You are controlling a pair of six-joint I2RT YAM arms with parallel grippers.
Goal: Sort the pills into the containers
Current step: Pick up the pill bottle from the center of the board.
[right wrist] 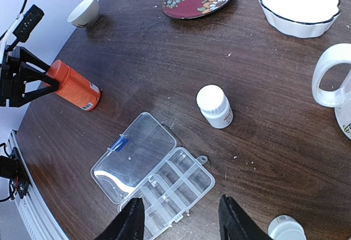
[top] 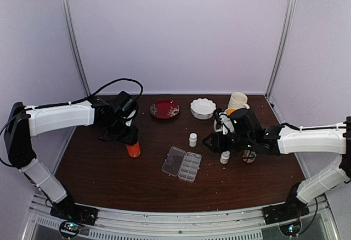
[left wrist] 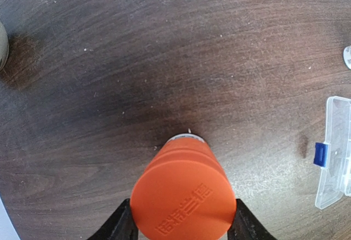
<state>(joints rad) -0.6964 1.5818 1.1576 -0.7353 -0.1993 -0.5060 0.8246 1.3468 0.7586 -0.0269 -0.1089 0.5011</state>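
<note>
Hovering right hand, jaws apart, pill box just ahead, left hand clamped on orange bottle

Left arm: rises from its base at the near left to a high elbow; the forearm then runs almost level toward the middle, and the wrist bends down.
Left gripper: points down, with its two fingers against opposite sides of an orange bottle.
Right arm: elbow out at the right, forearm level, reaching left toward the centre.
Right gripper: points left and down, jaws apart, nothing between them.
</note>
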